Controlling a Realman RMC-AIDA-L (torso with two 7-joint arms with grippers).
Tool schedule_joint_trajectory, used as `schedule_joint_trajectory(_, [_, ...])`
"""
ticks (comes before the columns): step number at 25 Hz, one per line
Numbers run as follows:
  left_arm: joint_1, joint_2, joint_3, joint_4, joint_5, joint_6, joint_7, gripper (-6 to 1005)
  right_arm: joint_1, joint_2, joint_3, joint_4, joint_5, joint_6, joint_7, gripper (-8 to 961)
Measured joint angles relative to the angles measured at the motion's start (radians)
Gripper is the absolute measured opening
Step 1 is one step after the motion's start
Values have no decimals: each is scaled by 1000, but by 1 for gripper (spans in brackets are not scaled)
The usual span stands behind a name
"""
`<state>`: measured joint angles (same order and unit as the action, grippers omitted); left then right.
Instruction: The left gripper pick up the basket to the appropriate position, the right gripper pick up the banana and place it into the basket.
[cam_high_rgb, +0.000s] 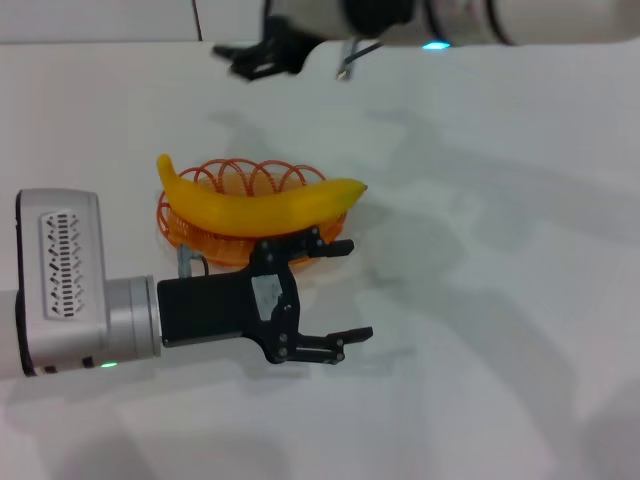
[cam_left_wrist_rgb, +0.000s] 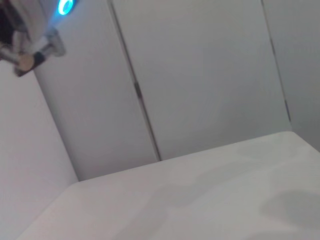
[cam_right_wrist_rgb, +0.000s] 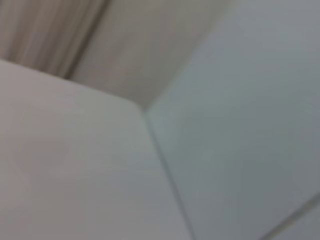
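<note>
Fingers on your left gripper are spread wide w/ nothing between them; one tip sits right at the near rim of the basket, the other hangs over bare table. Right gripper is moving along the far edge of the table, well apart from the work; can't tell if it's open or closed, but it carries nothing.

Banana already lies across the basket, both ends poking past the rim, stem end tilted up on your left. Basket rests on the table, just beyond the left gripper.

Judging by that, the banana pick isn't done yet. Next move prob calls for bringing the left gripper in on the banana, tips clear of the wire rim so you don't drag the basket or roll the banana out.
</note>
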<state>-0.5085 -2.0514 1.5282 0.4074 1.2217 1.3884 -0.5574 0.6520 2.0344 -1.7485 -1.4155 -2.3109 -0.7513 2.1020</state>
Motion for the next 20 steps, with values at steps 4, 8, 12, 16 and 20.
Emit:
schedule_joint_trajectory(4, [9,2,1,0,-23,0,3,893,-82,0,54,-26,54,51,-33,885])
schedule_joint_trajectory(8, [12,2,-2,0,-26,0,5,893,-161,-1,128,-27,206,57,-151,886])
schedule_joint_trajectory(12, [29,2,-1,2,-75,0,23,893,-246,-4,209,-27,425,19,-314,885])
schedule_joint_trajectory(16, [62,2,3,2,-168,16,88,893,-329,-3,261,-17,643,6,-487,882])
schedule_joint_trajectory(20, [86,2,4,2,-256,49,128,893,-369,-4,290,16,743,6,-567,881])
